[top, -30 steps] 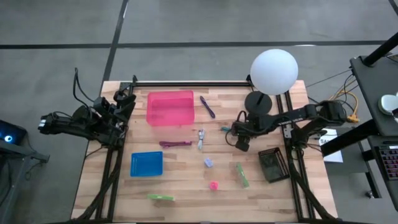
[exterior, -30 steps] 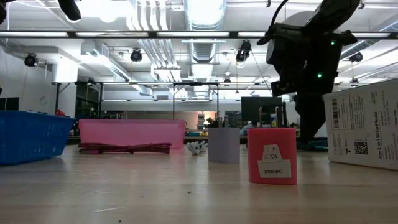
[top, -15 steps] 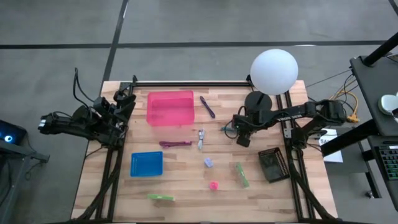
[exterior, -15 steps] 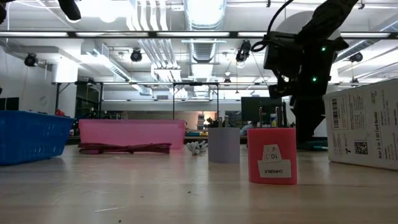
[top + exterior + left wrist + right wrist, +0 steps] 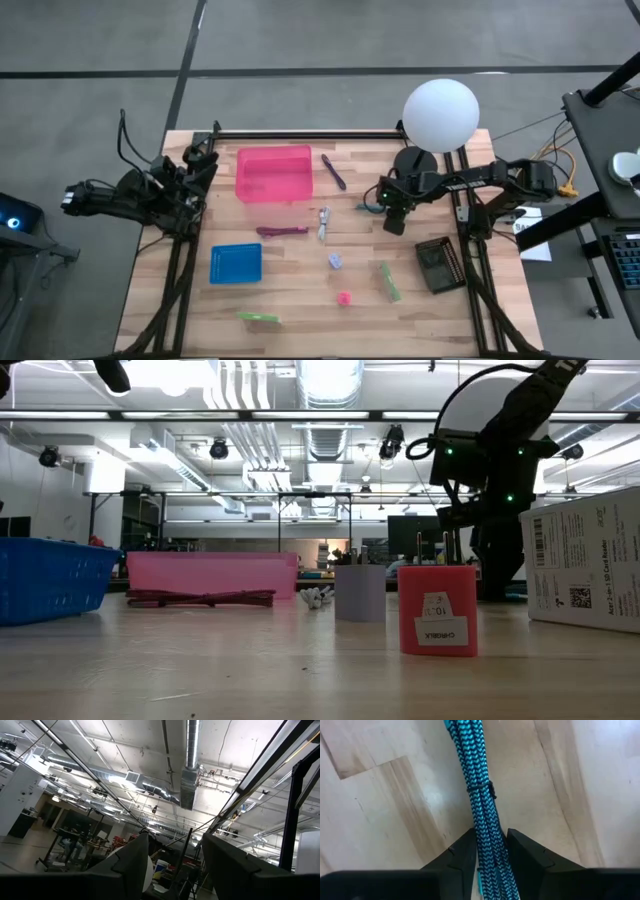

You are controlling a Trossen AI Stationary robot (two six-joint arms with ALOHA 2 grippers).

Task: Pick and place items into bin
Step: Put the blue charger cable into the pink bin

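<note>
teal braided cable [image 5: 482, 810] runs between our right gripper's [image 5: 490, 851] fingers [image 5: 461, 855], not yet gripped over the bare wood right of table centre, near the globe lamp [image 5: 440, 115]. pink bin [image 5: 273, 173] sits well off across the table [image 5: 300, 290], and our left gripper [image 5: 172, 857] waits at the left edge, fingers parted.

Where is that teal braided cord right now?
The teal braided cord sits between the right claw fingers in its wrist view; from above it pokes out right of the purple stick, near the white globe lamp.
</note>
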